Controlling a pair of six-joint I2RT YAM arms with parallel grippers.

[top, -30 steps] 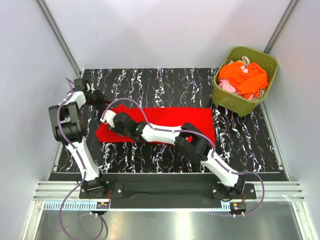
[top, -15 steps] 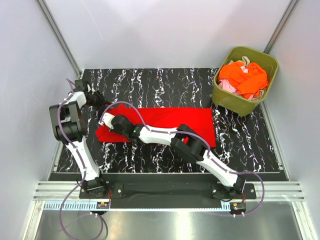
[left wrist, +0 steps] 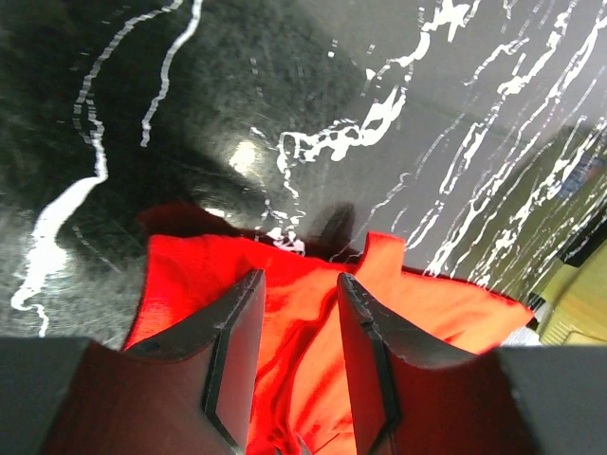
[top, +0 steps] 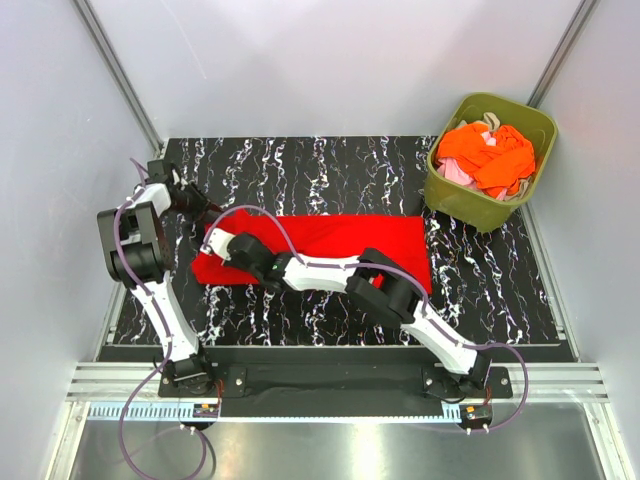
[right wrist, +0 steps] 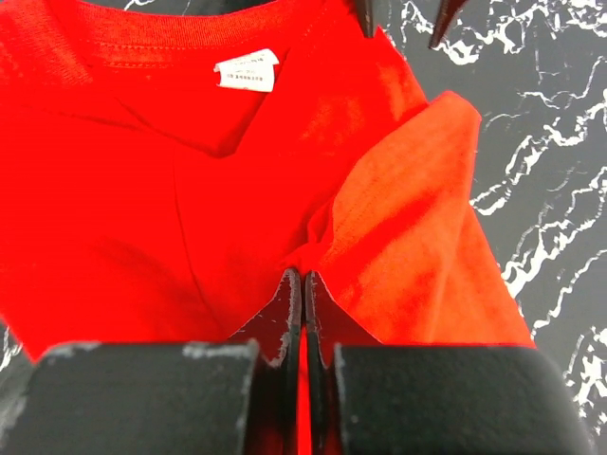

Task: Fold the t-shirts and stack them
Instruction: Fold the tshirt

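A bright red t-shirt [top: 350, 235] lies in a long folded band across the black marbled table. My right gripper [top: 220, 243] reaches over it to its left end. In the right wrist view this gripper [right wrist: 302, 277] is shut on a small pinch of the red t-shirt [right wrist: 142, 190], below the neck label [right wrist: 247, 69]. My left gripper [top: 197, 205] sits at the shirt's far left corner. Its fingers [left wrist: 237, 332] stand partly apart with a bunched fold of the red t-shirt [left wrist: 446, 303] between them, not yet gripped. Orange t-shirts [top: 485, 150], with pale pink [top: 455, 172] and beige [top: 490, 122] ones, fill the bin.
The olive-green bin [top: 470, 200] stands at the table's back right corner, just beyond the red shirt's right end. Grey walls enclose the table on the left, right and back. My right arm lies across the shirt's near half.
The right gripper's jaws have closed on the red cloth at the shirt's left end after a slight shift. The left arm and the shirt have stayed put.
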